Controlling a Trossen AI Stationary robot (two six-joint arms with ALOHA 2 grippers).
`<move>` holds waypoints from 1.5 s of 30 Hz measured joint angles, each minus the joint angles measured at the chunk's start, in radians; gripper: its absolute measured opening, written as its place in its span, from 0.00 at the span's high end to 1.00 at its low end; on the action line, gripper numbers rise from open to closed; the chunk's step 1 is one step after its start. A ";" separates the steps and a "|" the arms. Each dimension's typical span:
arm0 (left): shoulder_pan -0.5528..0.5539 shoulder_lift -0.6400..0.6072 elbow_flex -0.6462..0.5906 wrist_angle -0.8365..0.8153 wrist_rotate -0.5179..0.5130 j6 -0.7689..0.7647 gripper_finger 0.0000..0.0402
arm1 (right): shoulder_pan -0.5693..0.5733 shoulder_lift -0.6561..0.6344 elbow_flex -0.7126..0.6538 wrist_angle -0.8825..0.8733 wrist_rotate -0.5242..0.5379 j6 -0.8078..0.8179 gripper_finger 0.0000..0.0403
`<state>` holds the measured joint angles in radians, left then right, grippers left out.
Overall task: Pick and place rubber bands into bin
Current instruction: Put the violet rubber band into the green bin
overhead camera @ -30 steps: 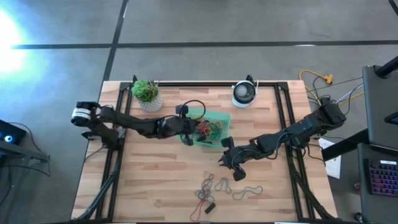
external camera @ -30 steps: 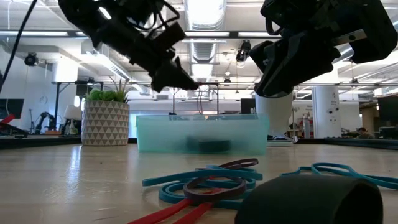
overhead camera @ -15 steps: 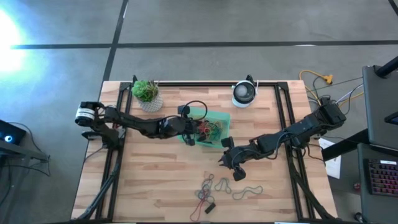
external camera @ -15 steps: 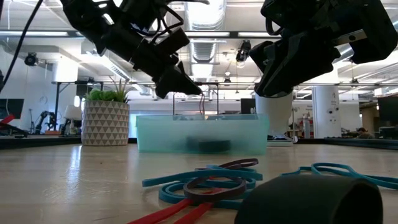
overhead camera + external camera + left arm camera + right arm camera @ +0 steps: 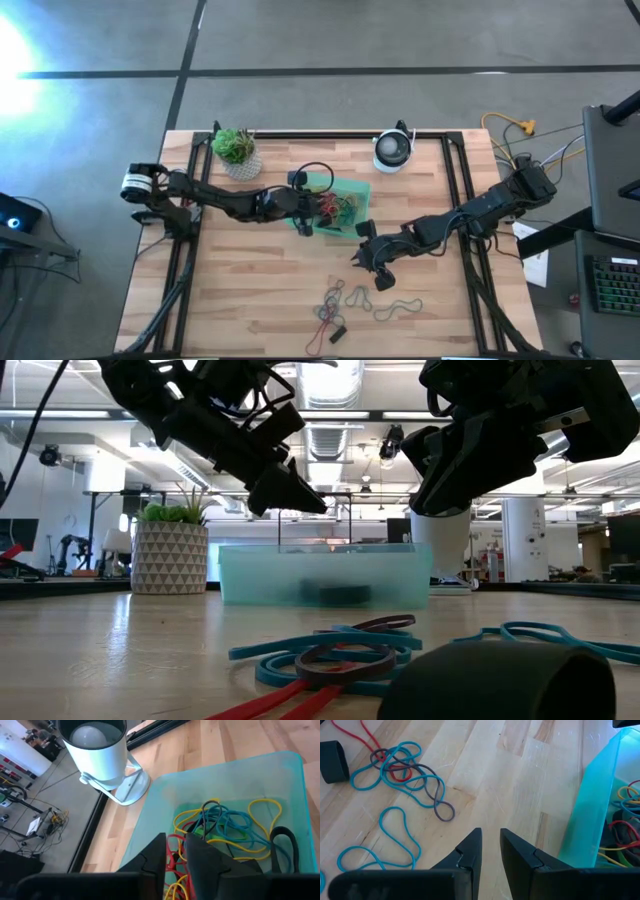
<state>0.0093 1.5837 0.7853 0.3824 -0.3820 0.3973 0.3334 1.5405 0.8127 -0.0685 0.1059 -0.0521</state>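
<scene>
Hovering over the bin (image 5: 338,206), the left gripper (image 5: 174,854) sits above the pile of bands (image 5: 226,831) already inside; fingers (image 5: 150,860) show a narrow gap with nothing visibly between them, so this reads as the release step of a drop-off, though I can't tell whether a band has just left them. Right gripper (image 5: 489,851) waits low over bare surface (image 5: 520,780) between the bin wall and the loose bands (image 5: 402,770), fingers slightly parted, empty. Bin is a shallow translucent green tray mid-surface, near the white pot plant (image 5: 236,150) and the round white device (image 5: 393,150). Inside: a tangle of yellow, blue, red, green loops plus one wide dark band at the edge. Not yet binned: a cluster near the front edge of the surface (image 5: 345,303) — thin teal loops, a red one, a grey-brown one twisted through them, and a short wide black band (image 5: 332,761) off to the side. Thin, floppy and interlinked, so a pinch will likely drag neighbours along. Next move, my read: left lifts clear of the bin, then one arm drops onto the front cluster, fingers straddling a single strand flat on the wood and closing right down.
</scene>
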 joint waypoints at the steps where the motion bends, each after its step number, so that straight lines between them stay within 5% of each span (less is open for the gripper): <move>1: 0.000 0.000 0.000 0.000 0.000 0.000 0.84 | 0.000 0.000 0.000 0.000 0.000 0.000 0.84; 9: -0.042 0.000 0.000 -0.009 0.055 -0.112 0.81 | 0.000 0.000 -0.002 -0.002 0.000 -0.001 0.84; 16: -0.112 0.000 0.000 -0.058 0.347 -0.286 0.81 | 0.000 0.000 -0.019 0.013 -0.002 0.031 0.84; 20: -0.163 0.000 0.000 -0.061 0.444 -0.366 0.81 | 0.000 0.008 -0.048 0.162 -0.071 0.019 0.84; 26: -0.245 0.000 -0.001 -0.063 0.462 -0.386 0.81 | 0.003 0.091 -0.051 0.316 -0.218 -0.034 0.84; 45: -0.330 -0.011 -0.004 -0.354 0.462 -0.604 0.81 | 0.002 0.305 0.024 0.424 -0.219 -0.052 0.76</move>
<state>-0.3210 1.5726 0.7811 0.0288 0.0795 -0.2066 0.3356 1.8459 0.8363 0.3555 -0.1135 -0.1045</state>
